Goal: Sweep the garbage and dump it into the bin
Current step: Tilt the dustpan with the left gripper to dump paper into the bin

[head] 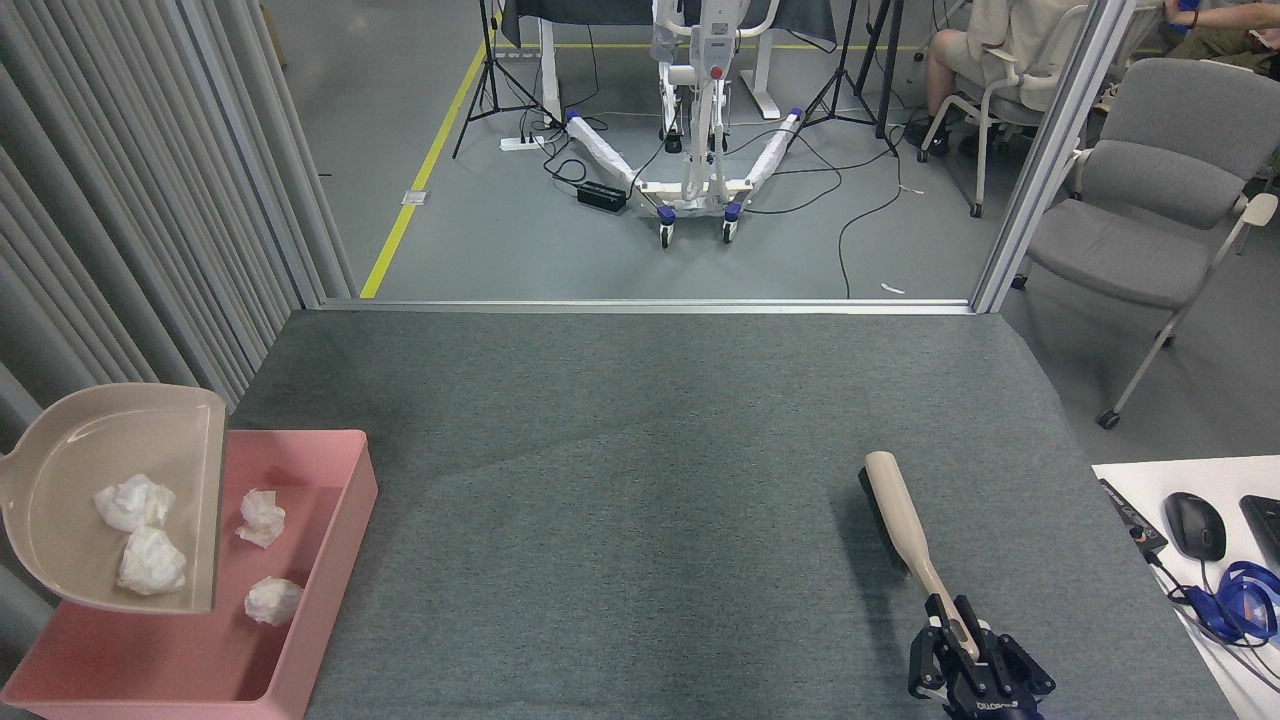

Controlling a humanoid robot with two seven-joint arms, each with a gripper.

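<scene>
A beige dustpan point(70, 480) hangs over the left part of the pink bin point(345, 510), its open edge facing right. Two white wads of garbage point(140, 530) lie in the pan. Two more wads point(262, 515) rest on the bin's floor. The pan's handle runs off the left edge, so my left gripper is out of view. At the bottom right my right gripper point(962, 640) is shut on the handle of a beige brush point(895, 505), whose dark bristles touch the grey carpet.
Grey slatted panels stand along the left. A metal rail ends the carpet at the back. A white desk corner point(1130, 475) with a mouse point(1195, 525) and a coiled blue cable sits at the right. Beyond are a grey chair point(1150, 210), a wheeled stand and a seated person.
</scene>
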